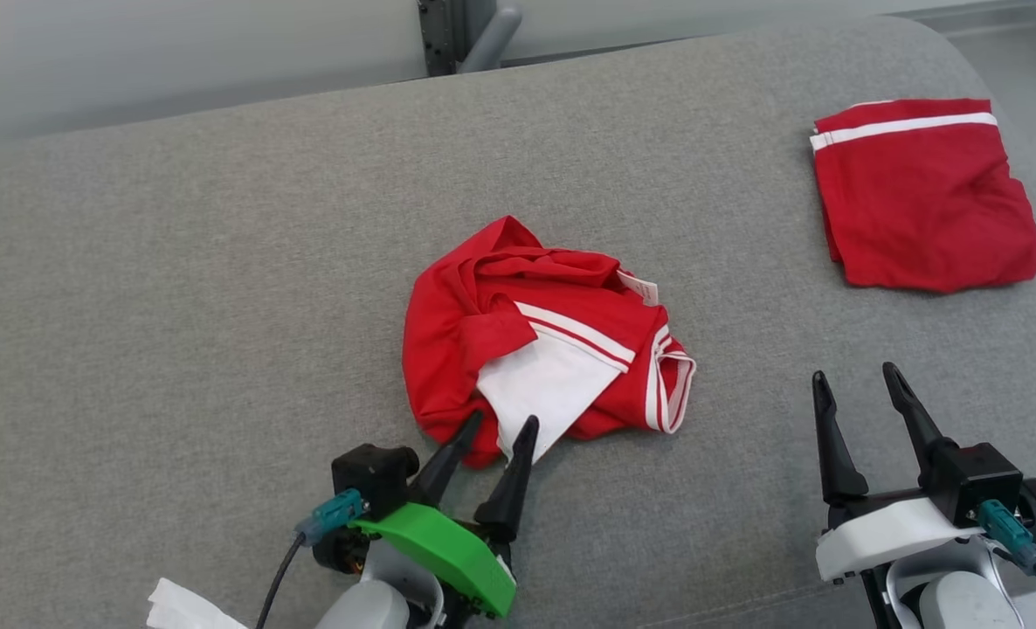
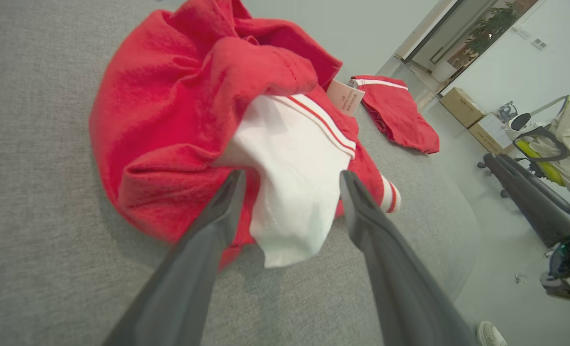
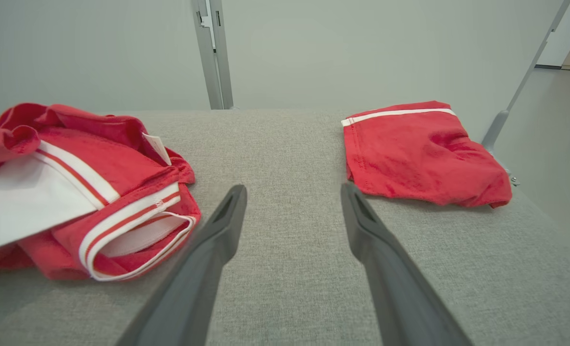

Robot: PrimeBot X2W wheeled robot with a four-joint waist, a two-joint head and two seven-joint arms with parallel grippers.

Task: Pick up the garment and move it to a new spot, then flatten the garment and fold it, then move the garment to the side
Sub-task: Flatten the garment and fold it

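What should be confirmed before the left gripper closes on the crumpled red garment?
1. Left gripper open: ok.
2. Left gripper at the near edge of the crumpled garment, with the white panel between its jaws: ok.
3. Jaws low enough to pinch cloth rather than skim over it: cannot tell.
4. Right gripper open, over the bare grey surface, apart from the cloth: ok.
5. Folded garment lying apart at the far right, out of the way: ok.
6. Crumpled garment flat enough for folding: not ok, it is bunched.
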